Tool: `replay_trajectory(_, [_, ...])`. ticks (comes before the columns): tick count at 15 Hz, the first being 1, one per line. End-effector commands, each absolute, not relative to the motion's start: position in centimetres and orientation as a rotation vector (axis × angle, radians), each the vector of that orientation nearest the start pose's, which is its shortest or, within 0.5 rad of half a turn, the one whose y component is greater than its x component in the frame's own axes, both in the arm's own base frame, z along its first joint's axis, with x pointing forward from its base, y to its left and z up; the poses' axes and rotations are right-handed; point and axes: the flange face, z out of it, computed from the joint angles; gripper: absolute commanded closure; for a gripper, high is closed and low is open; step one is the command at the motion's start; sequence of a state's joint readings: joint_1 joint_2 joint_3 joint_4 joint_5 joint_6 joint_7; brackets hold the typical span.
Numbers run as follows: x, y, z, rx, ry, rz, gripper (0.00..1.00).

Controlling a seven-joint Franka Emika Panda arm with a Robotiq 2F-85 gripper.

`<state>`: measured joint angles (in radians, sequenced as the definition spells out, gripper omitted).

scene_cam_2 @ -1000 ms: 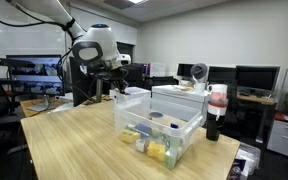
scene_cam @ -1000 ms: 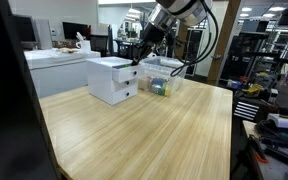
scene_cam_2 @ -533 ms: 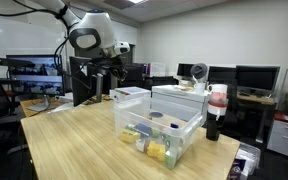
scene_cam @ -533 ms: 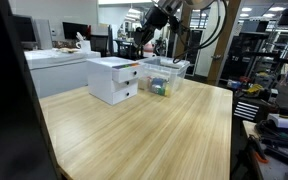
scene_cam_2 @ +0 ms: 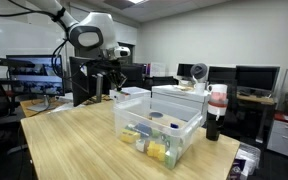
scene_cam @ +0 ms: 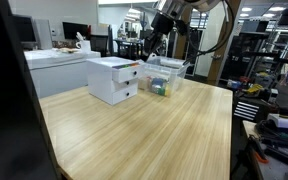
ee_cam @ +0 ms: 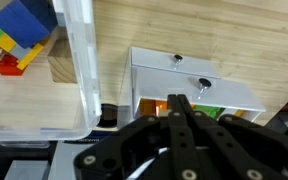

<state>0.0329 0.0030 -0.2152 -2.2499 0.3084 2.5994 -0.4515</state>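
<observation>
Pale wood-grain laminate is covering the counter point(scene_cam: 134, 130), which is carrying everything in both exterior views point(scene_cam_2: 54, 140). The white-and-black Franka arm point(scene_cam: 172, 12) is reaching in from above, its bulky wrist point(scene_cam_2: 89, 36) hanging over the far part of the counter. A white two-drawer unit point(scene_cam: 112, 80) is standing upright on the counter, and a clear plastic bin point(scene_cam: 162, 78) is sitting just beside it. In an exterior view the bin point(scene_cam_2: 159, 130) is lying in front of the unit point(scene_cam_2: 182, 98). The jaws are hanging in the air above the unit and the bin, touching neither. In the wrist view they are pressing together to a closed point with nothing between them, and are pointing toward the drawer unit point(ee_cam: 189, 78). Small orange and green patches are showing at the unit's near edge; what they are cannot be told. Coloured toy blocks point(ee_cam: 14, 35) are lying inside the bin, behind its clear wall point(ee_cam: 79, 60). Two small dark knobs point(ee_cam: 174, 60) are sitting on the drawer fronts.
</observation>
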Motion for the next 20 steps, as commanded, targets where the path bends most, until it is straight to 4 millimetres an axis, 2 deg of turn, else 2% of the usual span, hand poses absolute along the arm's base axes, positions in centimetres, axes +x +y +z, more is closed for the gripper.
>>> replay_trajectory(1, [53.6,-10.7,39.9,-3.026,-0.013,-0.518,0.95])
replay_trajectory(7, [54.7,-10.8,37.6,-3.076,0.058,-0.454,0.95])
replay_trajectory(12, [57.1,-10.9,35.3,-3.073,0.082,-0.477,0.95])
replay_trajectory(17, [58.3,-10.6,35.7,-3.056,0.062,-0.556,0.95])
replay_trajectory(20, [57.9,-10.2,36.7,-3.042,0.037,-0.481,0.95])
